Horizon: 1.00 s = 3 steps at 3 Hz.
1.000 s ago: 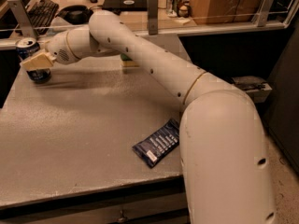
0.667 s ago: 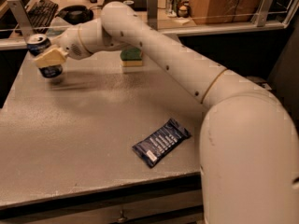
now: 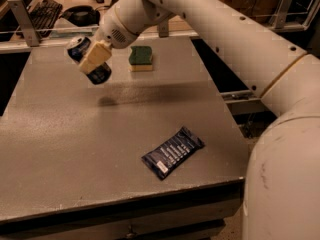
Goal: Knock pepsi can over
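Observation:
The pepsi can [image 3: 101, 74] is dark blue with a silver top rim. It is tilted, with its top toward the upper left, and held in the air above the back left of the grey table [image 3: 60, 149]. Its shadow lies on the table just below. My gripper [image 3: 92, 59] is shut on the can, and a cream finger [image 3: 95, 57] lies across the can's side. My white arm reaches in from the right, over the table.
A green and yellow sponge [image 3: 141, 58] sits on the table just right of the gripper. A flat dark blue snack wrapper [image 3: 173, 152] lies near the front right. Behind the table are a metal rail [image 3: 20, 15] and a keyboard [image 3: 44, 10].
The gripper has moved to the right with the can in it. The can has come up off the table and is tilted more than before.

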Tool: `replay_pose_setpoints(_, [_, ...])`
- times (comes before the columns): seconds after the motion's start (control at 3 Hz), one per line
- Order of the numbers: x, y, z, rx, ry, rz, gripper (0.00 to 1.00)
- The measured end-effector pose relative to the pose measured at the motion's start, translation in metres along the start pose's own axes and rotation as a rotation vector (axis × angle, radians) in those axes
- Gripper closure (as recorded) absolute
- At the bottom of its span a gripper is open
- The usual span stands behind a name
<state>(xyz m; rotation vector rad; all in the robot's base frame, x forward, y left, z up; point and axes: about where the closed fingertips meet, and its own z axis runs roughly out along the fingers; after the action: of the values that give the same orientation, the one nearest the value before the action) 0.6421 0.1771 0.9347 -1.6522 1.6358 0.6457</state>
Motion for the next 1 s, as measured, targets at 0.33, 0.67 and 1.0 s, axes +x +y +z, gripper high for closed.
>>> replay_pose_setpoints(0.33, [0.025, 0.019, -0.018, -0.060, 0.194, -0.048, 1.00])
replay_pose_setpoints(0.67, [0.045, 0.047, -0.014, -0.146, 0.365, -0.086, 0.82])
replay_pose_setpoints(1.0, [0.054, 0.065, 0.000, -0.213, 0.465, -0.123, 0.59])
